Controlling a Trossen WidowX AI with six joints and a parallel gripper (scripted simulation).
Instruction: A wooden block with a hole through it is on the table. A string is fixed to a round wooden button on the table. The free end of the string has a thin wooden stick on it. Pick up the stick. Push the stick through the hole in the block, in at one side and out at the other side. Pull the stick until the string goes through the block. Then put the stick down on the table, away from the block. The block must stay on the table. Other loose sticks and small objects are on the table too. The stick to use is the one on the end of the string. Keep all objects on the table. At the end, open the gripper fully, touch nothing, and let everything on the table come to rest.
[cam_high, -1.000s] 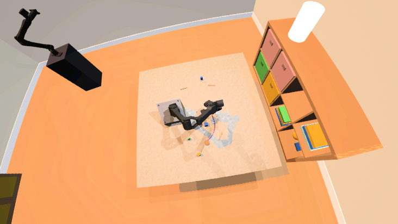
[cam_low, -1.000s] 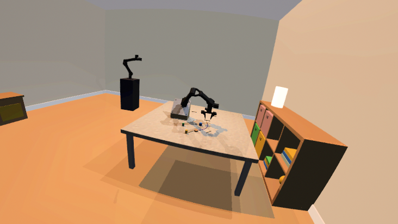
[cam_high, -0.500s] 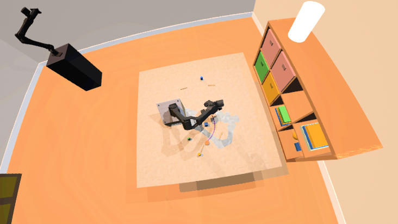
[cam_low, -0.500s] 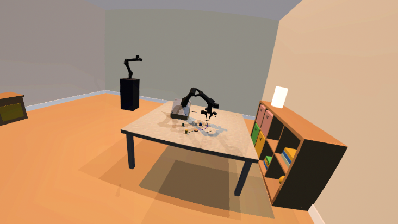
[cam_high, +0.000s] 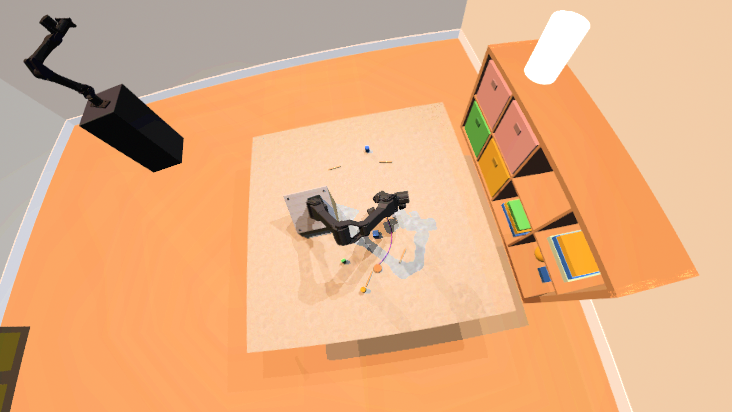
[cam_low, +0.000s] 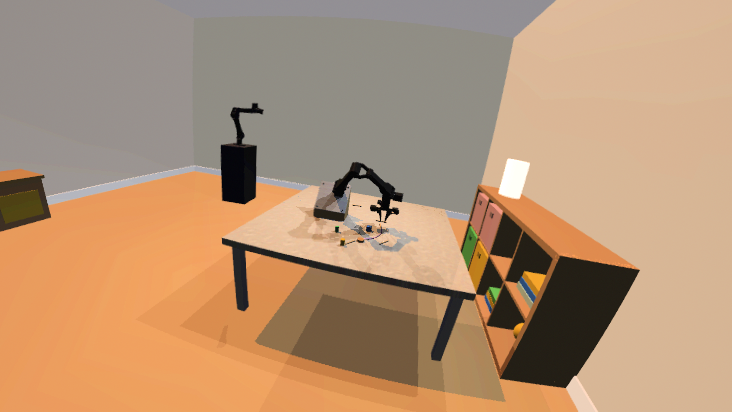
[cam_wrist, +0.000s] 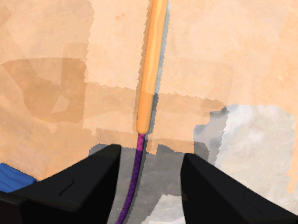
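Note:
The stick (cam_wrist: 151, 70) on the string's end lies on the table in the wrist view, just ahead of the fingers. The purple string (cam_wrist: 132, 180) (cam_high: 391, 240) (cam_low: 378, 236) runs from its near end back between and below the fingertips, and curves to the round button (cam_high: 377, 268) (cam_low: 360, 240). My gripper (cam_wrist: 152, 159) (cam_low: 381, 220) is partly open and empty, above the table. The blue block (cam_high: 375, 233) (cam_low: 368, 228) (cam_wrist: 15, 177) stands on the table beside the gripper, at the lower left in the wrist view. Its hole cannot be made out. The arm hides the stick in the top view.
Loose sticks (cam_high: 334, 167) (cam_high: 385, 162) lie at the back, near a small blue object (cam_high: 366, 148). More sticks (cam_high: 402, 255) (cam_high: 368, 279) lie near the button. A green object (cam_high: 343, 261) (cam_low: 337, 229) and a yellow one (cam_high: 363, 290) (cam_low: 342, 242) stand on the table.

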